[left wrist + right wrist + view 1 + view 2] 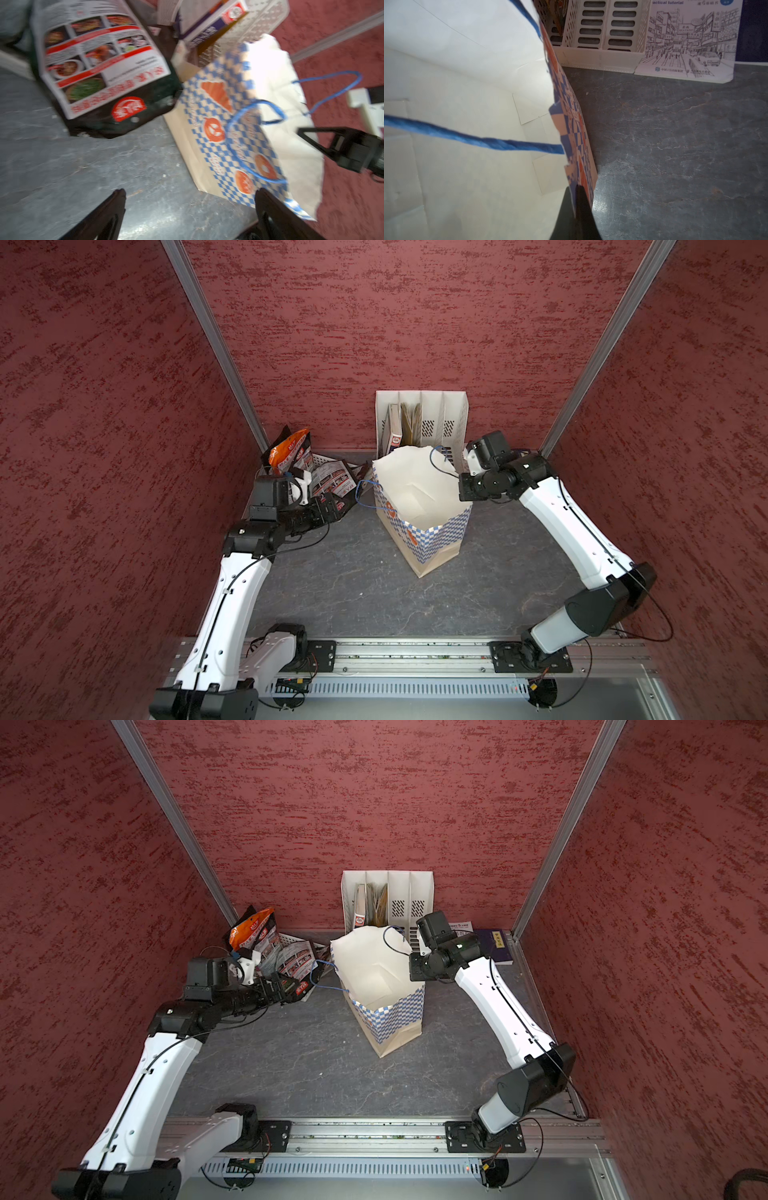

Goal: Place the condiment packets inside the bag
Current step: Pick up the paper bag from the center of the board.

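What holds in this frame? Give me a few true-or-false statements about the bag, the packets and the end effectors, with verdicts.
1. The right end effector is shut on the wall of the bag. True.
2. The left end effector holds a packet. False: it is open and empty, just short of the condiment packets.
3. The bag stands on its base, mouth open. True.
4. A packet lies inside the bag. False: the part of the inside that shows is bare white.
5. The file organizer is empty. False: books stand in it.
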Controlling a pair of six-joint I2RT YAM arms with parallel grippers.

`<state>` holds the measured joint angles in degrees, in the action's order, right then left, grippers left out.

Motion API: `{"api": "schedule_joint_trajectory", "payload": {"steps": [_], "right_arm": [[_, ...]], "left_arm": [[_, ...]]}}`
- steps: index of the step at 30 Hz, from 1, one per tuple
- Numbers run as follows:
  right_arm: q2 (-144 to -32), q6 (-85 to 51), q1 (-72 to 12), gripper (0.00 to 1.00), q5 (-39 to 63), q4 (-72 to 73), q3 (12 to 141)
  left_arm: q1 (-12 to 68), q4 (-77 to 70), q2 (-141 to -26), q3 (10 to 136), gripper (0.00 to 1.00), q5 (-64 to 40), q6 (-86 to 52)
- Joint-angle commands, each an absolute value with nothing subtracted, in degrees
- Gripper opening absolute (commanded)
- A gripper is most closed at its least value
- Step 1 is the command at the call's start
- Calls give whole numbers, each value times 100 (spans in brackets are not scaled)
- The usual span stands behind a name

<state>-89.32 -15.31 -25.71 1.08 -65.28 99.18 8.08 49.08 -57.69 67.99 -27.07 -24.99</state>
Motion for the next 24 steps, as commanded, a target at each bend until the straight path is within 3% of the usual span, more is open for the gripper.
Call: {"api": "schedule_joint_trajectory", "payload": {"steps": [1,6,16,19,24], "right_arm": [[-8445,-1349,-2684,0,210,-6114,9736],[-7978,-1467,-2743,0,620,-5651,9341],[-7413,-1723,-2932,0,920,-5154,8733],[-7257,-1784,-2976,0,1031,-5054,8581],[-7067,-1875,-3031,0,1163,-4959,8422]], "left_arm": [[1639,5024,-5855,7254,100,-2510,-3428],[2580,5263,-6512,7461,100,-1975,-3794],[2991,4954,-7089,7364,100,-1625,-4056],[3021,4691,-7163,7316,93,-1687,-4159],[3031,4516,-7303,7295,73,-1680,-4179]]}}
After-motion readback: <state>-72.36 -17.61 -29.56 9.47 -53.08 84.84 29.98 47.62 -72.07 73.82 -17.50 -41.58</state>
